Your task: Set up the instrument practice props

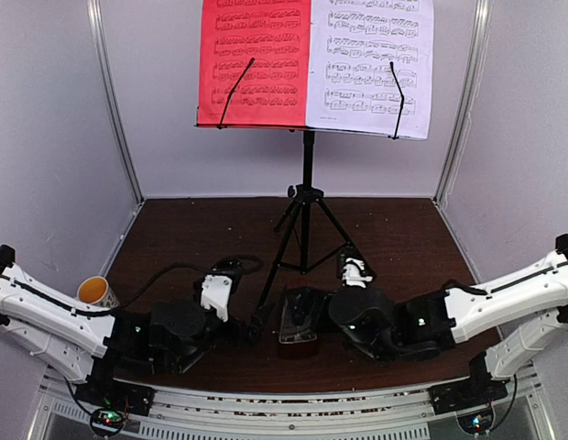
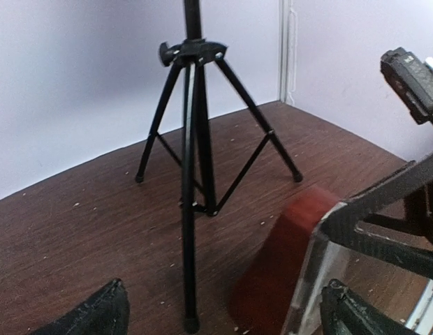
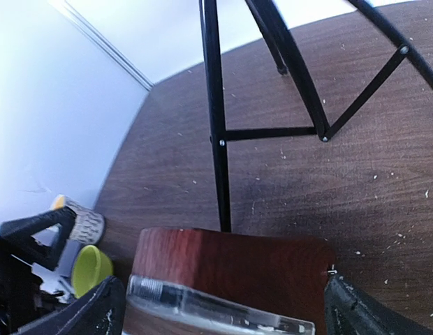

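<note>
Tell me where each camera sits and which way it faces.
Top external: above and behind the arm bases, facing forward and down at the table, music stand, red sheet and white sheet; both arms show.
Left wrist: low, on the left gripper, facing the stand's tripod legs and back wall; its two fingertips show.
Right wrist: on the right gripper, facing down-left at the metronome between its fingertips, with mug and lime-green bowl beyond.
Shared: both wrist views show tripod legs and metronome.

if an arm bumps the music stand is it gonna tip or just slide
Likely tips before it slides: the music stand carries the red sheet and white sheet high on one thin pole. The tripod legs look thin and light, so a low nudge might skid it across the smooth table.
</note>
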`<state>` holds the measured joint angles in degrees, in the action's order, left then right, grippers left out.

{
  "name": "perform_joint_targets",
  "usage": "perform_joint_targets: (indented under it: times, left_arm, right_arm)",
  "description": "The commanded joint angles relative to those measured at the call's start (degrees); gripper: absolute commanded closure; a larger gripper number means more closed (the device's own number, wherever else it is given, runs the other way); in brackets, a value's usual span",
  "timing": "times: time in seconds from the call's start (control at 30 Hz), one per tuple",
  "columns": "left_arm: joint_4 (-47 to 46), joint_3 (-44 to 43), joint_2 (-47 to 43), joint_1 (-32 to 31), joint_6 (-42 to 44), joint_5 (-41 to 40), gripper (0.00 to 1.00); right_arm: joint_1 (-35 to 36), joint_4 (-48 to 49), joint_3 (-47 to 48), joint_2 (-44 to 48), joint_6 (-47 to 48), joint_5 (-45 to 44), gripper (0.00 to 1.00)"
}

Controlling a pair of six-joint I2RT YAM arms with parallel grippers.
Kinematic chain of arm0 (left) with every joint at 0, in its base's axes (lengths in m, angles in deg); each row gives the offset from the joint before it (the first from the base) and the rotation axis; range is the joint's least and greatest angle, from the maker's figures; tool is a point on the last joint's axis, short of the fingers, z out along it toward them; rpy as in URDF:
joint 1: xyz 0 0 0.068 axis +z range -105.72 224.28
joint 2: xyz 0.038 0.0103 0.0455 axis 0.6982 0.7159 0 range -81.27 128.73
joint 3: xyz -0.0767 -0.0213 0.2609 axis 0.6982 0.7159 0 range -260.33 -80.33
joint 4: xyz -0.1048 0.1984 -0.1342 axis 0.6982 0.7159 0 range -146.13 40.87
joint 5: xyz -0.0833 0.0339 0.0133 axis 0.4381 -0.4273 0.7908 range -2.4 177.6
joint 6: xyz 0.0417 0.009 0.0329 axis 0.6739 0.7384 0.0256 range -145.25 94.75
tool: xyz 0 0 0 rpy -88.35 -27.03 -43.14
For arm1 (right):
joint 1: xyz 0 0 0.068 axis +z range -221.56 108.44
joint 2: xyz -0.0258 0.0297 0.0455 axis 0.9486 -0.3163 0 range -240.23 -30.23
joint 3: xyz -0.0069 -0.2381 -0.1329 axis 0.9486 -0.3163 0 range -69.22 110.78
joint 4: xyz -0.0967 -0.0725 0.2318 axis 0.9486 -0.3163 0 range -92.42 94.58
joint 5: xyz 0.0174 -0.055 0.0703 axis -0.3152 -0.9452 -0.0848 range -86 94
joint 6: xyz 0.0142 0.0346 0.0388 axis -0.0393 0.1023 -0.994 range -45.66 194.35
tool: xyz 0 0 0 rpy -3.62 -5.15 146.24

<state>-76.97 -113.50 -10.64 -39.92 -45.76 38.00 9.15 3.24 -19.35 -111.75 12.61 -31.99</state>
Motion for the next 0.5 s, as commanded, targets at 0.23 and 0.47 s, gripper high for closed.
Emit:
perform_joint_targets:
  times: [0.23,0.47]
  left_arm:
    - [13.8,-21.2,13.1,-3.5,-7.3,0.3,0.02]
    - [30.3,-33.2,20.7,-2.1,-24.2,-1.3,0.02]
  right_arm:
    - [-7.1,12.9,-19.7,25.2,10.9,7.3,0.0]
    - [-12.8,8.1,-26.8,36.7,10.5,9.0,0.0]
